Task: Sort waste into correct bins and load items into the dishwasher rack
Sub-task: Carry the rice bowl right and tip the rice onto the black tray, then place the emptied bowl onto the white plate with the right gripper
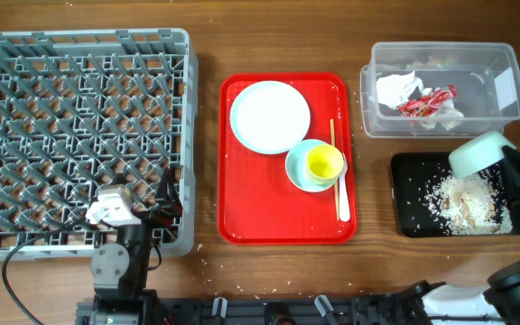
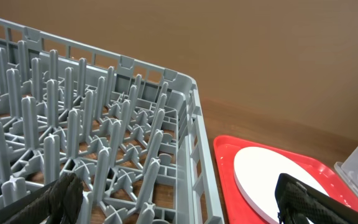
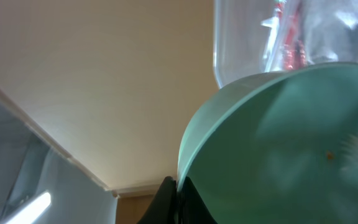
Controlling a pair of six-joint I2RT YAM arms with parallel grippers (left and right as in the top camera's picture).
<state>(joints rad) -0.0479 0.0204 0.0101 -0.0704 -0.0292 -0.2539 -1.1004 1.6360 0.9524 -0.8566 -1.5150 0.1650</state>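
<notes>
My right gripper (image 3: 178, 186) is shut on the rim of a pale green bowl (image 1: 477, 153), which it holds tilted over the black tray (image 1: 406, 194); the bowl (image 3: 278, 149) fills the right wrist view. Whitish rice crumbs (image 1: 463, 200) lie in the tray. The clear tub (image 1: 441, 88) holds the crumpled napkin (image 1: 397, 88) and the red-and-white wrapper (image 1: 425, 102). My left gripper (image 2: 179, 202) is open and empty over the front right corner of the grey dishwasher rack (image 1: 79, 135). The white plate (image 1: 270, 116), second bowl (image 1: 298, 171), yellow cup (image 1: 324, 163) and chopsticks (image 1: 338, 176) sit on the red tray.
The red serving tray (image 1: 242, 208) lies between the rack and the bins. Stray crumbs dot the table along the front edge (image 1: 242, 289). The rack wall (image 2: 197, 143) and the plate (image 2: 260, 177) show in the left wrist view.
</notes>
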